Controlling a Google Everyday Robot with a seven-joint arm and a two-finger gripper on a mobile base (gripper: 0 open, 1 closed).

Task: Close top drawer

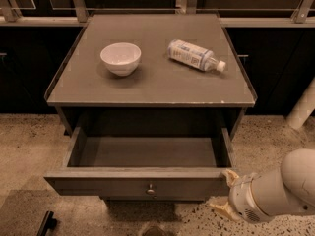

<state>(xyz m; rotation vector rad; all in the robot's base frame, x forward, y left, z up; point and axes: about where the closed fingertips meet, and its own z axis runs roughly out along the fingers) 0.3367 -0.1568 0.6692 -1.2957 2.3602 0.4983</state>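
The top drawer (138, 185) of the grey-brown cabinet stands pulled far out, and its inside is empty. A small round metal knob (151, 190) sits at the centre of its flat front. My gripper (225, 191) is at the lower right, just beside the drawer front's right end. Its two yellowish fingers (230, 175) are spread apart and hold nothing. One fingertip is near the front's right corner; I cannot tell if it touches. The white forearm (285, 188) runs off to the right.
On the cabinet top (152, 90) stand a white bowl (120, 58) and a clear plastic bottle (195, 55) lying on its side. A metal rail (157, 14) runs behind. The floor (29, 146) is speckled. A dark object (47, 223) lies at the lower left.
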